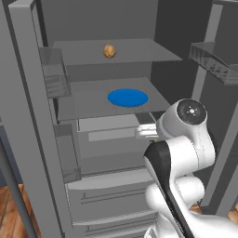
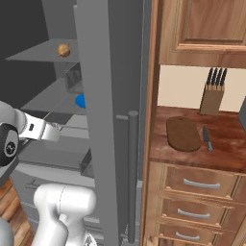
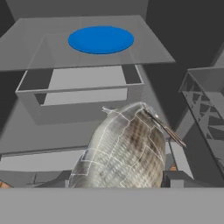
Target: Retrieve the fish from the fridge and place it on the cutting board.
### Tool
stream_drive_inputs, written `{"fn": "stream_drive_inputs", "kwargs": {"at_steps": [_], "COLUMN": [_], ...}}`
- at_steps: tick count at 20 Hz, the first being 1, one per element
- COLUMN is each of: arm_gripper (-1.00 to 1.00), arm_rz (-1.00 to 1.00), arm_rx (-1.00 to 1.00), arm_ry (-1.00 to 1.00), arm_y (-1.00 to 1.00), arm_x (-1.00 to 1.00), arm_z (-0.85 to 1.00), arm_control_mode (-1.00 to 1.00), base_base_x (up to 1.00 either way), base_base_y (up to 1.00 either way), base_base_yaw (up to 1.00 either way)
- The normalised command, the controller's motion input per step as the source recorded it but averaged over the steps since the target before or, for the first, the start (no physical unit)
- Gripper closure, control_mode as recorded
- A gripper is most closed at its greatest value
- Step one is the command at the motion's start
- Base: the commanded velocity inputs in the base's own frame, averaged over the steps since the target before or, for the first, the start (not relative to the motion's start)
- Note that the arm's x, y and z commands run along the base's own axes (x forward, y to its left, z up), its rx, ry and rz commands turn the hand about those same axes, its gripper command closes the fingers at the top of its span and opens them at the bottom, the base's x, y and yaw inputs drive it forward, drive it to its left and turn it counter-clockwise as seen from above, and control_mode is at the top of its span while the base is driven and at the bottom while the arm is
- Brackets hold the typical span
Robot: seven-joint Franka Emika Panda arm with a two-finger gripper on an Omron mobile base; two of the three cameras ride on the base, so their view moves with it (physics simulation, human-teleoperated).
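Note:
The fish (image 3: 124,151), pale silver-grey with brownish flecks, looms close in the hand view, below and in front of the blue plate (image 3: 100,39). It hangs off the shelves, and my gripper (image 1: 142,132) is shut on it, the fingertips hidden behind its body. The hand sits in front of the open fridge (image 1: 93,109), just outside the drawer below the plate shelf. The cutting board (image 2: 183,133), a dark brown wooden oval, lies on the wooden counter to the right of the fridge door (image 2: 103,120).
A round orange-brown item (image 1: 109,50) sits on the upper shelf. Translucent door bins (image 1: 214,60) hang at the right. The open door with its bar handle (image 2: 132,178) stands between my arm and the counter. A knife block (image 2: 212,98) and a knife (image 2: 207,138) stand by the board.

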Motion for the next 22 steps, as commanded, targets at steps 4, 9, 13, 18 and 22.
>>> {"fn": "stream_drive_inputs", "kwargs": {"at_steps": [4,9,13,18,22], "arm_gripper": [1.0,1.0,1.0,1.0,1.0], "arm_rz": [0.0,0.0,0.0,0.0,0.0], "arm_rx": [0.0,0.0,0.0,0.0,0.0], "arm_ry": [0.05,0.0,0.0,0.0,0.0], "arm_y": [0.0,0.0,0.0,0.02,0.0], "arm_x": [0.0,0.0,0.0,-0.02,0.0], "arm_z": [0.0,0.0,0.0,0.0,0.0], "arm_control_mode": [-1.0,-1.0,-1.0,1.0,1.0], "base_base_x": [0.0,0.0,0.0,-0.04,-0.27], "base_base_y": [0.0,0.0,0.0,0.03,0.27], "base_base_yaw": [0.0,0.0,0.0,-0.01,-0.17]}}
